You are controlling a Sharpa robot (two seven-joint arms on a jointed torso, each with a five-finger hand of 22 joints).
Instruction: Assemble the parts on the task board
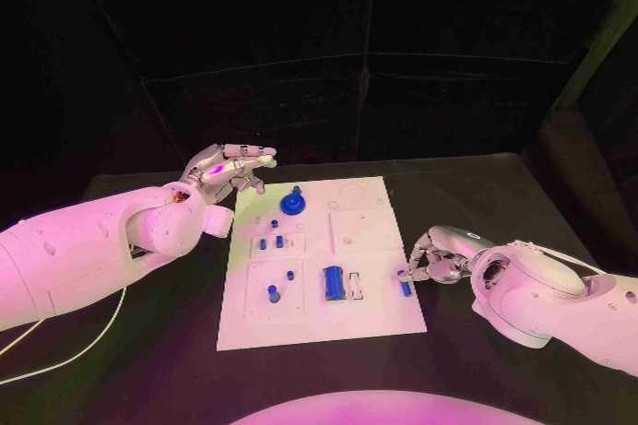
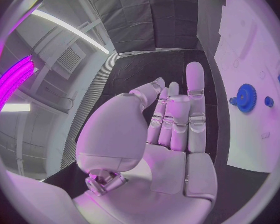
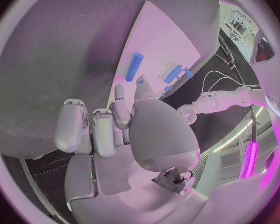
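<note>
Dim scene, fisheye-bent wrist views

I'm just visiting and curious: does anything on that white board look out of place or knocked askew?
Nothing stands out. The blue parts sit in order on the task board, and nothing looks spilled or broken.

The right hand (image 3: 124,129) hovers at the board's (image 3: 171,40) edge, fingers curled. A blue peg (image 3: 134,67) lies on the board near its fingertips.

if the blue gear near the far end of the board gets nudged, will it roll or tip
The blue gear lies flat on the task board, so it probably slides rather than rolls. It looks like stiff, light plastic. If it sits on a peg, it may only spin; I cannot tell.
</note>
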